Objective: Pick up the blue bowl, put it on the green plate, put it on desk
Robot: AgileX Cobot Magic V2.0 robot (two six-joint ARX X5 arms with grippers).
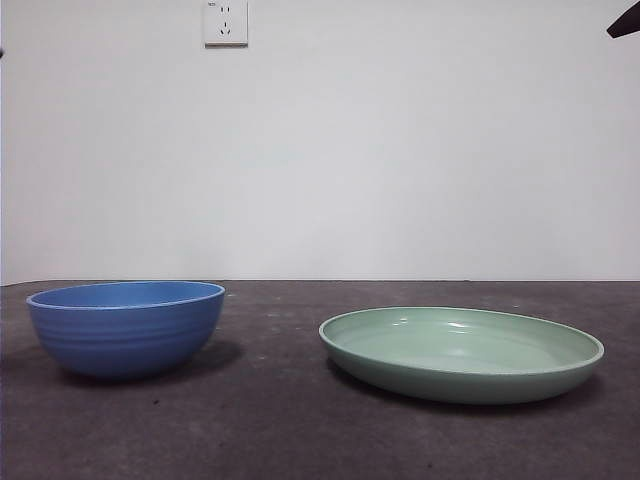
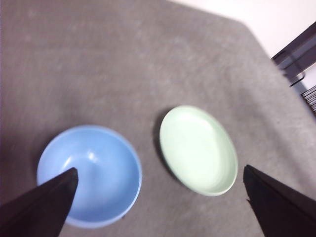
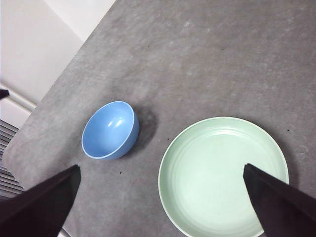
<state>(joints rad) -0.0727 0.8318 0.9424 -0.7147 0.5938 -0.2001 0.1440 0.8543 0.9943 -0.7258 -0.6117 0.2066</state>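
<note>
Both arms raised, tools spread wide and empty

The left black two-jawed tool (image 2: 158, 200) hangs high over the tabletop, its jaws far apart with nothing between them. The right black two-jawed tool (image 3: 160, 197) is posed the same way, jaws wide and holding nothing. In the front view two dark arm tips show, at about 10 and 2 o'clock.

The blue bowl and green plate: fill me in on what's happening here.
Nothing is held yet. The round, ridged blue bowl and the wide, shallow, pale green plate sit apart, both empty, on the dark grey desk. The left gripper hangs open above the bowl, the right gripper open above the plate.
</note>
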